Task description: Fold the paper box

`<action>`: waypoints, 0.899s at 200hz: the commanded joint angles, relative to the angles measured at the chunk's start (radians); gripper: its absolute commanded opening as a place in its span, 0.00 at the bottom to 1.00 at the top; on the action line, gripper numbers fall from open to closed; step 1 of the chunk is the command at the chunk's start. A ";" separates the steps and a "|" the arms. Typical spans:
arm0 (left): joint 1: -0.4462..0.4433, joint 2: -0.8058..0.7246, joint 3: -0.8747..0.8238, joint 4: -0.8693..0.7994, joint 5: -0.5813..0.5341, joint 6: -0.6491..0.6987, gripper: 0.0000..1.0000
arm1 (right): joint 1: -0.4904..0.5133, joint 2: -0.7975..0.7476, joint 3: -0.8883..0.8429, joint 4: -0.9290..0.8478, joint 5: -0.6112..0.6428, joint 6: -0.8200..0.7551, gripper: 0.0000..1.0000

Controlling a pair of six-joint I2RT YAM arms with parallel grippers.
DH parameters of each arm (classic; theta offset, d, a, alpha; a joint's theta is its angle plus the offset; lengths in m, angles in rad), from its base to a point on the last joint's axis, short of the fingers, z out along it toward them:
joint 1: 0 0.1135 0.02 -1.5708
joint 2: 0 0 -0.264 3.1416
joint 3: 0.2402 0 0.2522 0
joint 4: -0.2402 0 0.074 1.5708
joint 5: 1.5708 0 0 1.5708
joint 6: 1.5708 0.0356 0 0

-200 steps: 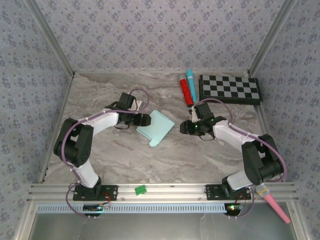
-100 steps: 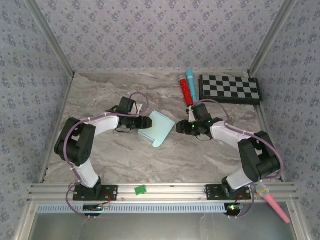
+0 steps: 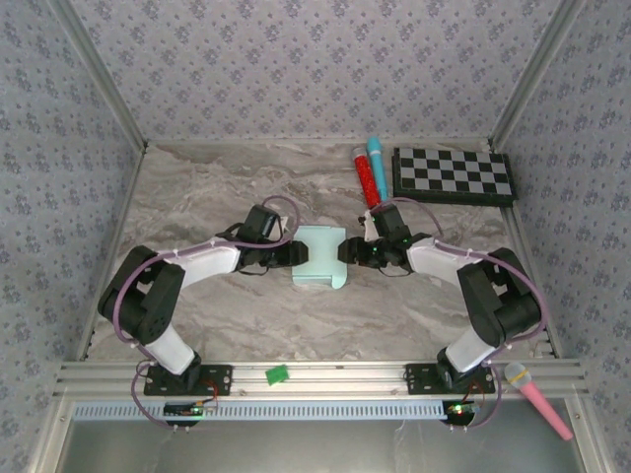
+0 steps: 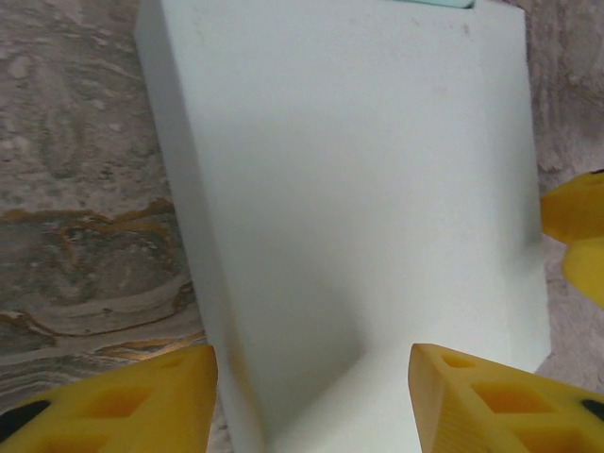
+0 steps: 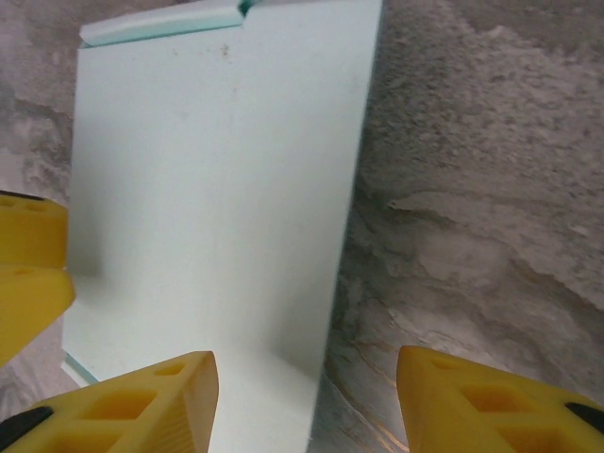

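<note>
The marble table (image 3: 197,197) takes up the middle of the top view, walled in by patterned panels. Both arms reach in from the lower edge and meet at frame centre. A checkerboard (image 3: 454,175) lies flat at the upper right of the table.

The box (image 3: 318,258), pale mint card folded into a flat closed block, rests on the table at centre, between the two grippers.

The left gripper (image 3: 296,254) sits at the box's left edge. In its wrist view (image 4: 311,363) the fingers stand part-way apart at the bottom of the frame, one beside the box's side wall and the other over its top face (image 4: 359,189); no clamp shows.

The right gripper (image 3: 345,251) is at the box's right edge. In its wrist view (image 5: 307,368) the fingers are also apart, one over the box (image 5: 217,189) and the other over bare marble.

A red tube (image 3: 367,182) and a blue tube (image 3: 378,156) lie side by side just left of the checkerboard. A pink stick (image 3: 537,396) lies at the lower right, and a small green piece (image 3: 276,373) on the rail at bottom centre.
</note>
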 commanded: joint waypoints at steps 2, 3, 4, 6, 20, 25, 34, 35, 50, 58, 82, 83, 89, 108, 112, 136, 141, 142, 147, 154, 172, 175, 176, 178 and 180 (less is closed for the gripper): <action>0.002 -0.036 -0.005 0.017 -0.045 -0.015 0.56 | 0.000 0.033 0.014 0.062 -0.077 0.018 0.55; 0.002 -0.036 -0.006 0.017 -0.045 -0.014 0.56 | 0.000 0.034 0.014 0.064 -0.078 0.018 0.55; 0.002 -0.036 -0.006 0.017 -0.047 -0.013 0.56 | -0.001 0.034 0.013 0.066 -0.078 0.018 0.55; 0.002 -0.037 -0.005 0.016 -0.049 -0.013 0.56 | -0.001 0.037 0.013 0.068 -0.079 0.019 0.55; 0.003 -0.041 0.001 0.005 -0.069 -0.007 0.56 | -0.006 0.050 0.011 0.092 -0.087 0.029 0.57; 0.004 -0.041 0.004 0.003 -0.076 -0.008 0.56 | -0.009 0.055 0.010 0.100 -0.093 0.032 0.57; 0.006 -0.043 0.004 0.003 -0.086 -0.007 0.56 | -0.013 0.065 0.011 0.111 -0.097 0.039 0.57; 0.006 -0.043 0.004 0.004 -0.088 -0.008 0.56 | -0.014 0.066 0.012 0.112 -0.097 0.040 0.57; 0.008 -0.040 0.004 0.019 -0.081 -0.006 0.56 | -0.021 0.080 0.011 0.139 -0.117 0.047 0.57; 0.011 -0.036 0.004 0.025 -0.074 -0.005 0.55 | -0.024 0.086 0.012 0.156 -0.135 0.049 0.57; 0.014 -0.018 0.023 0.030 -0.050 -0.002 0.50 | -0.030 0.125 0.031 0.183 -0.203 0.052 0.58; 0.014 -0.018 0.024 0.030 -0.049 -0.002 0.50 | -0.030 0.126 0.032 0.182 -0.204 0.051 0.58; 0.015 -0.013 0.028 0.032 -0.043 0.000 0.49 | -0.029 0.132 0.036 0.180 -0.207 0.051 0.57; 0.016 0.006 0.041 0.031 -0.039 -0.002 0.45 | -0.028 0.143 0.036 0.192 -0.213 0.055 0.57; 0.016 0.009 0.043 0.031 -0.038 -0.002 0.46 | -0.029 0.145 0.036 0.196 -0.214 0.056 0.57; 0.015 0.028 0.049 0.045 -0.022 -0.008 0.42 | -0.028 0.162 0.039 0.226 -0.248 0.068 0.57; 0.016 0.032 0.051 0.049 -0.017 -0.008 0.42 | -0.030 0.165 0.039 0.235 -0.256 0.073 0.57; 0.015 0.033 0.052 0.049 -0.016 -0.007 0.42 | -0.030 0.166 0.039 0.237 -0.258 0.074 0.57; 0.016 0.037 0.054 0.049 -0.015 -0.009 0.41 | -0.029 0.169 0.039 0.244 -0.266 0.079 0.56; 0.016 0.041 0.055 0.049 -0.012 -0.009 0.40 | -0.029 0.174 0.041 0.251 -0.271 0.082 0.56; 0.017 0.050 0.057 0.052 -0.009 -0.011 0.39 | -0.028 0.178 0.042 0.256 -0.276 0.085 0.56; 0.017 0.052 0.059 0.053 -0.009 -0.012 0.39 | -0.027 0.178 0.042 0.256 -0.278 0.085 0.56; 0.017 0.052 0.058 0.053 -0.008 -0.012 0.39 | -0.026 0.179 0.042 0.257 -0.278 0.085 0.56; 0.016 0.053 0.058 0.053 -0.007 -0.012 0.39 | -0.025 0.179 0.042 0.258 -0.281 0.085 0.56; 0.017 0.054 0.058 0.055 -0.006 -0.012 0.39 | -0.025 0.181 0.042 0.259 -0.284 0.085 0.56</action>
